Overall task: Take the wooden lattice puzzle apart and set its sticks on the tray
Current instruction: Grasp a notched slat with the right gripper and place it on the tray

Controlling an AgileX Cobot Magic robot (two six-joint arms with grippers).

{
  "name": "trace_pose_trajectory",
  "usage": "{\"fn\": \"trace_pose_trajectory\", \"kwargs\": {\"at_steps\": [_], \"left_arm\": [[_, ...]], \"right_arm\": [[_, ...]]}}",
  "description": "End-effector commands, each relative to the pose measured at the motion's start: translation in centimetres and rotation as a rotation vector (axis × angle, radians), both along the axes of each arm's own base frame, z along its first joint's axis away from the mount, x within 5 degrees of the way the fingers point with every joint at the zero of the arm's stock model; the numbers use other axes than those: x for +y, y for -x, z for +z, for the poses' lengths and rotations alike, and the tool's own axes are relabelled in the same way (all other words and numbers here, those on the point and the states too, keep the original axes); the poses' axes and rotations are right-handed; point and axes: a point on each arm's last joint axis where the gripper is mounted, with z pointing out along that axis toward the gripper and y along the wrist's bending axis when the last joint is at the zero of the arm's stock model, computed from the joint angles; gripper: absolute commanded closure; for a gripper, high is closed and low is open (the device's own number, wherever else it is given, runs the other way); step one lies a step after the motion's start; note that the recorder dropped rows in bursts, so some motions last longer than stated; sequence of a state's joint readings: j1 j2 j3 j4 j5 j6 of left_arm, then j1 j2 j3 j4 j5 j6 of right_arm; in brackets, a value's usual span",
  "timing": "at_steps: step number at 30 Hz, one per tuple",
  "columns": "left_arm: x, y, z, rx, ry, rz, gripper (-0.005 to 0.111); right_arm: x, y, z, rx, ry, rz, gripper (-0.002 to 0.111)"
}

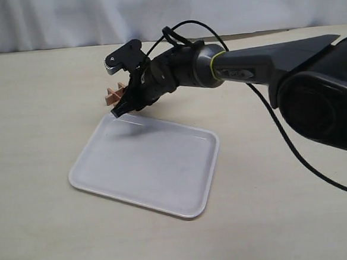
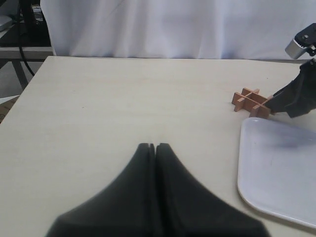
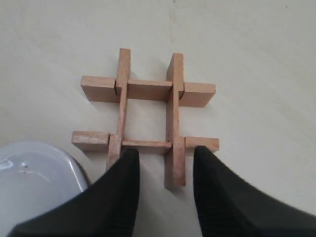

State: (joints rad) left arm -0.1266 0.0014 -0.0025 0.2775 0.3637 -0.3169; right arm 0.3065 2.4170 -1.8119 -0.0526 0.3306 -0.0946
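Setting: robot test laboratory. Indicators: a bare pale table backed by a plain white curtain; a dark robot arm trailing an exposed black cable; a grey bench with hanging wires stands beside the table.

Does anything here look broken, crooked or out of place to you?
Nothing serious. The wooden puzzle sits whole on the table beside the tray, no slat broken. One slat leans slightly, so the grid is not quite square. The open right gripper straddles a slat end.
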Motion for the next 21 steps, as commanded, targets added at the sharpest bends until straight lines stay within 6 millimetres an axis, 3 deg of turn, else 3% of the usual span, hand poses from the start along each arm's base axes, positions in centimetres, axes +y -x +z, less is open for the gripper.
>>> {"fn": "trace_pose_trajectory", "kwargs": {"at_steps": [1, 3, 6, 13, 21], "left_arm": [[0.0, 0.0, 0.0, -0.003, 0.000, -0.007, 0.107], [0.0, 0.0, -0.1, -0.001, 0.000, -0.007, 0.107], [0.0, 0.0, -0.1, -0.001, 0.000, -0.007, 0.107], [0.0, 0.0, -0.1, -0.001, 0.000, -0.007, 0.107], [0.0, 0.0, -0.1, -0.001, 0.000, -0.007, 0.107]], "right_arm": [[-0.5, -0.4, -0.8, -0.014, 0.000, -0.008, 0.074], [-0.5, -0.4, -0.9, -0.014, 0.000, -0.008, 0.082], [-0.5, -0.4, -0.9, -0.010, 0.003, -0.007, 0.104], [-0.6, -0.3, 0.2, -0.008, 0.002, -0.011, 0.104], [-0.8, 0.2, 2.8, 0.006, 0.011, -0.014, 0.104]]}}
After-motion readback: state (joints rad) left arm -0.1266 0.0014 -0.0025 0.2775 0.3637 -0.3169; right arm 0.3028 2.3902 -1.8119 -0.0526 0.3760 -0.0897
